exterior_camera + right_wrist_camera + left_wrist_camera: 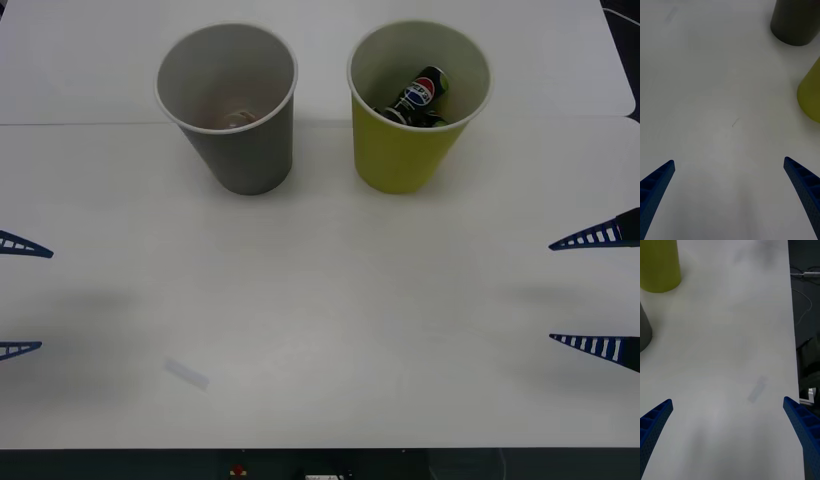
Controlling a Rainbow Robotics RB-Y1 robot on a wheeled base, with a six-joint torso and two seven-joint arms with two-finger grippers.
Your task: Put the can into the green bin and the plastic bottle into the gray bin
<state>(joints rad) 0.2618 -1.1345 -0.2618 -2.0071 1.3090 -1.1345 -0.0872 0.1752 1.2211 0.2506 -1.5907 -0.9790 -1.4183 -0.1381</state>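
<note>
The can (424,92) is seen lying tilted inside the green bin (400,160), its logo turned upward — that half of the job can be judged done. Inside the gray bin (250,160) something pale rests at the bottom; it is likely the plastic bottle (238,119), though too little is shown to be sure. The two bins are stood upright side by side at the far part of the table (330,330), close but apart, the gray one to the left.

The left gripper (20,297) is held at the left edge and the right gripper (592,290) at the right edge, each with its fingers spread wide and nothing held — a parked pose, well apart from the bins.

The table is white and matte. A small pale strip of tape (187,374) is stuck near its front-left, and a faint dark scratch (735,122) is marked in the right wrist view. Beyond the table's edge, cables (805,296) are seen against a dark floor.
</note>
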